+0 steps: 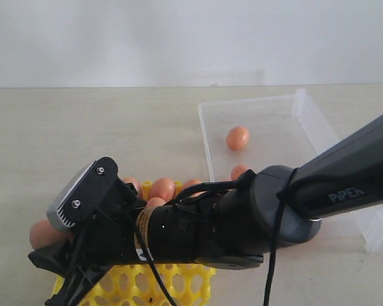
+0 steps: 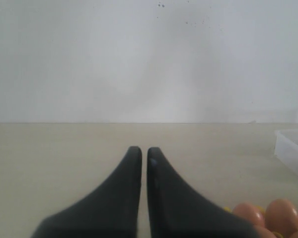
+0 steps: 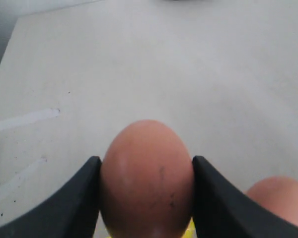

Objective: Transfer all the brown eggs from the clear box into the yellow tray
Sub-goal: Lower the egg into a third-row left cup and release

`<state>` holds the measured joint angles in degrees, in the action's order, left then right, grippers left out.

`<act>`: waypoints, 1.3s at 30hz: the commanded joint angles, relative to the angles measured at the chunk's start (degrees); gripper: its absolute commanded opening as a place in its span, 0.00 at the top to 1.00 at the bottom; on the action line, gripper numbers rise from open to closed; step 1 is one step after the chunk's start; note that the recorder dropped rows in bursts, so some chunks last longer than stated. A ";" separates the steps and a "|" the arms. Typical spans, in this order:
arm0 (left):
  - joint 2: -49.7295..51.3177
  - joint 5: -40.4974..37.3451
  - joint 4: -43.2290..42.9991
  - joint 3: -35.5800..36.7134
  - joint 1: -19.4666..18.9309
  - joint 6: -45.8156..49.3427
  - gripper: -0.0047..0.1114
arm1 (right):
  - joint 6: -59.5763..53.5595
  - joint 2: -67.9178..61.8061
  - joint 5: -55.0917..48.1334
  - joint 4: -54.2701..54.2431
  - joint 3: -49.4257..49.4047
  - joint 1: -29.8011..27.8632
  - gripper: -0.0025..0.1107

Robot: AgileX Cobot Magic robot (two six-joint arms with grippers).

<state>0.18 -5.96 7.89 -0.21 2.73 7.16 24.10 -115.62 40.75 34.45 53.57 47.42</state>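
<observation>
My right gripper [image 1: 43, 250] reaches across to the left and is shut on a brown egg [image 1: 41, 232] above the left corner of the yellow tray [image 1: 179, 284]. In the right wrist view the egg [image 3: 146, 178] fills the gap between the right gripper's [image 3: 146, 160] black fingers, with another egg [image 3: 280, 201] beside it. Several eggs [image 1: 161, 189] sit in the tray behind the arm. The clear box [image 1: 274, 124] holds one egg [image 1: 237, 138] on its floor and another [image 1: 240, 171] beside the arm. My left gripper [image 2: 140, 150] is shut and empty above the table.
The right arm [image 1: 332, 188] lies across the tray and the near part of the box, hiding most cups. The box's clear flap [image 1: 319, 121] lies along its right side. In the left wrist view tray eggs [image 2: 283, 213] and the box's corner [image 2: 293, 146] show.
</observation>
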 commanded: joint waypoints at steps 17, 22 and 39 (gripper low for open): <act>-0.18 -0.06 0.02 0.21 -0.15 0.17 0.92 | -11.20 0.21 -8.38 -3.80 -0.28 0.06 0.68; -0.18 -0.06 0.02 0.21 -0.15 0.17 0.92 | -11.20 0.21 -8.03 -3.41 -0.28 0.06 0.68; -0.18 0.28 0.02 0.21 -0.15 0.17 0.92 | -8.12 0.21 -4.06 -5.62 -0.28 0.06 0.67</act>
<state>0.18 -5.96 7.89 -0.21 2.73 7.16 15.66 -115.51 35.64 29.13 53.57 47.42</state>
